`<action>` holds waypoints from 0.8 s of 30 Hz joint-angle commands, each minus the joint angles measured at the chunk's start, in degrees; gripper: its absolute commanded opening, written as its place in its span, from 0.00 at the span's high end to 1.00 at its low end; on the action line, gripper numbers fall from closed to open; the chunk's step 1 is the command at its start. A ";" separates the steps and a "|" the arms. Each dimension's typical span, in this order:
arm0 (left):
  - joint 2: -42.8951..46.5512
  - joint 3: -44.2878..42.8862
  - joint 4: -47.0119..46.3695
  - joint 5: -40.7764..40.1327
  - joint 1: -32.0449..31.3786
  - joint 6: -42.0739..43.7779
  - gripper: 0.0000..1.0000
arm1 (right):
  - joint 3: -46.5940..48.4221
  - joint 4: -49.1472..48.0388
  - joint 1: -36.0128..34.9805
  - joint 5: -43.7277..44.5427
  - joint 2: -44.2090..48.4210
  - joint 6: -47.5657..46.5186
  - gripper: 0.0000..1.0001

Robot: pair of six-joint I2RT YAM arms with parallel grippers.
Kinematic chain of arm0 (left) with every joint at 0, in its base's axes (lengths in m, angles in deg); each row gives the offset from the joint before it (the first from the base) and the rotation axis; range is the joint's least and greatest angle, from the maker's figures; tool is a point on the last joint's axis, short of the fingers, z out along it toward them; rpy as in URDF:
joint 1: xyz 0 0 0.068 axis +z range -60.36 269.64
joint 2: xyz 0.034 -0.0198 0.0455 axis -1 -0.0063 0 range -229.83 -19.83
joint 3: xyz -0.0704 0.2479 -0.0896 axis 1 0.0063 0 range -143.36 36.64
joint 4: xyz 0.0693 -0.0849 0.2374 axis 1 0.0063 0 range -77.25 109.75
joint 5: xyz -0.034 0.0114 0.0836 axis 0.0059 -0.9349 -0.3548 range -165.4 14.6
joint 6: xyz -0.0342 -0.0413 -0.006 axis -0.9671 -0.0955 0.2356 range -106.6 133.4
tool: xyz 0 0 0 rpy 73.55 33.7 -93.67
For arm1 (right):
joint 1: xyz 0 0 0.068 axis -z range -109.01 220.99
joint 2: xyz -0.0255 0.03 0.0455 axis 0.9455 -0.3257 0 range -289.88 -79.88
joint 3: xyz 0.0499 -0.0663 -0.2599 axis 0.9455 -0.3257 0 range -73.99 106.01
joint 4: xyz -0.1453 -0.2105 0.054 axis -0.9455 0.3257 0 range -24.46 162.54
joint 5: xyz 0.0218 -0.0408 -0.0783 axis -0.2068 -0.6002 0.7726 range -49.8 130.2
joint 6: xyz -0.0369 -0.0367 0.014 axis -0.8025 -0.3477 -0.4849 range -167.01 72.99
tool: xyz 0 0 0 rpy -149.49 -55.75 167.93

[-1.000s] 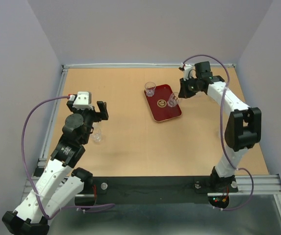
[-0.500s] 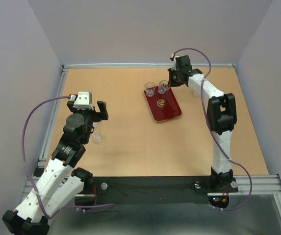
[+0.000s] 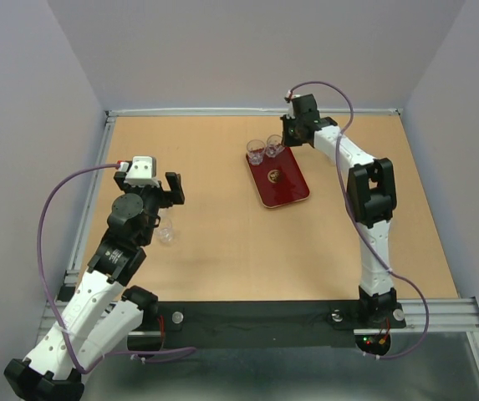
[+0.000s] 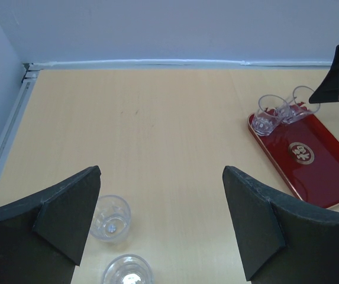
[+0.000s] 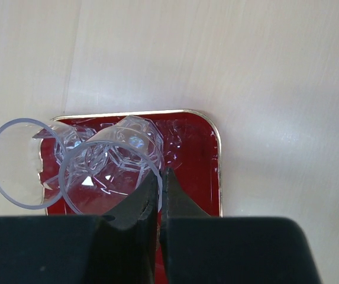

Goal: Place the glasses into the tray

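The dark red tray (image 3: pixel 282 190) lies at the table's middle right. One clear glass (image 3: pixel 256 151) stands at its far left corner. My right gripper (image 3: pixel 282 142) is shut on the rim of a second glass (image 3: pixel 274 147), held right beside the first over the tray's far end. In the right wrist view the fingers pinch this glass's wall (image 5: pixel 111 171), with the other glass (image 5: pixel 22 163) touching it on the left and the tray (image 5: pixel 204 154) beneath. My left gripper (image 4: pixel 160 171) is open and empty above two glasses on the table: one (image 4: pixel 110 218) and another (image 4: pixel 127 271).
The two loose glasses (image 3: pixel 166 231) stand on the wooden table just in front of my left gripper (image 3: pixel 169 199). Raised metal rails run along the table's left and far edges. Grey walls enclose the table.
My right arm has carried its glass from the tray's right side leftward and farther away, to the far end beside the other glass. The left arm has not moved.
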 commanded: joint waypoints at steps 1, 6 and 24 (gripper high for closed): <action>0.70 0.49 -3.36 -0.33 0.20 0.77 0.05 | 3.42 -2.86 -1.09 1.24 -0.94 0.39 0.99; 0.87 0.58 -3.36 -0.24 0.20 0.77 0.05 | 3.15 -2.86 -1.45 1.33 -1.11 0.30 0.96; 1.23 0.84 -3.71 -0.42 0.20 0.86 0.05 | -0.71 -3.04 -1.53 3.09 6.17 -2.51 0.49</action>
